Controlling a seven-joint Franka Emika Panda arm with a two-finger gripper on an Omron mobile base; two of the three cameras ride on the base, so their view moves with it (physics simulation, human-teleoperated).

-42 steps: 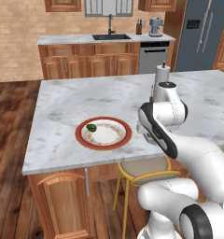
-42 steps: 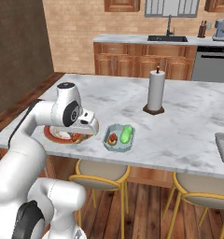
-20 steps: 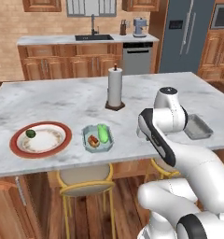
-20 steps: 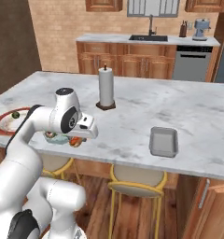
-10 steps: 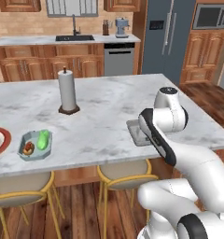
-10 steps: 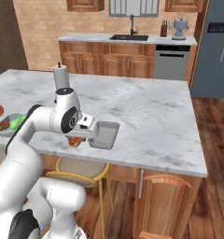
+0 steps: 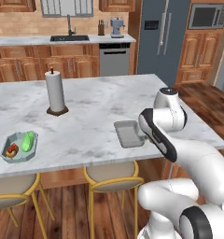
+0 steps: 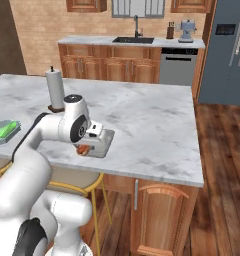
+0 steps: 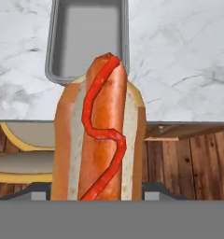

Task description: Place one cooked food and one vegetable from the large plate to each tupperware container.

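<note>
At the tabletop (image 9: 179, 70) edge, our fingers pinch a ketchup-squiggled hot dog (image 9: 101, 140) at six o'clock of the empty grey container (image 9: 88, 37).

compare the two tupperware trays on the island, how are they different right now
Colour: the pale blue-grey tray is lighter than the darker grey tray.
Contents: the pale tray holds a green vegetable and a reddish food; the darker tray is empty.
Place: the pale tray sits far to the arm's left, while the darker one lies just ahead of the gripper and its hot dog.
Both are shallow and open, but only the darker one is rectangular.
</note>
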